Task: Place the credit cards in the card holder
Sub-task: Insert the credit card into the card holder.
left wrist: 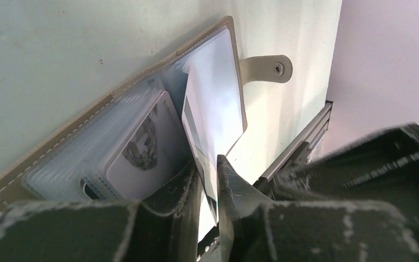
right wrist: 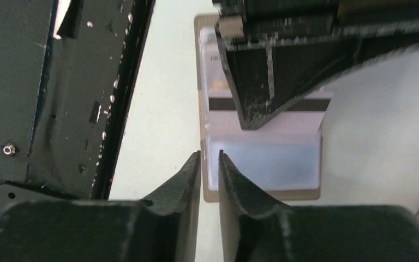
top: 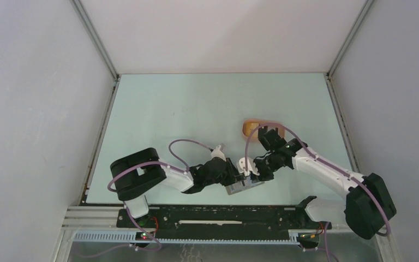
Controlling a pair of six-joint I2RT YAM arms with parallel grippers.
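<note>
The grey card holder [top: 245, 186] lies open on the table near the front edge, between both grippers. In the left wrist view its clear slots [left wrist: 71, 164] show, with a pale card with a dark pattern [left wrist: 142, 150] tucked in one. A light blue credit card [left wrist: 218, 103] with a dark stripe stands partly in the right-hand slot. My left gripper [left wrist: 210, 164] straddles the card's near end; it is open a little, with a thin gap showing on one side. My right gripper [right wrist: 209, 154] is open narrowly over the holder's edge [right wrist: 262, 194], with nothing between its fingers.
A peach-coloured oval tray [top: 249, 128] sits behind the right arm's wrist. The holder's strap with a snap [left wrist: 267, 68] sticks out to the side. The black front rail [top: 218, 215] runs just in front of the holder, and grey walls close in the table.
</note>
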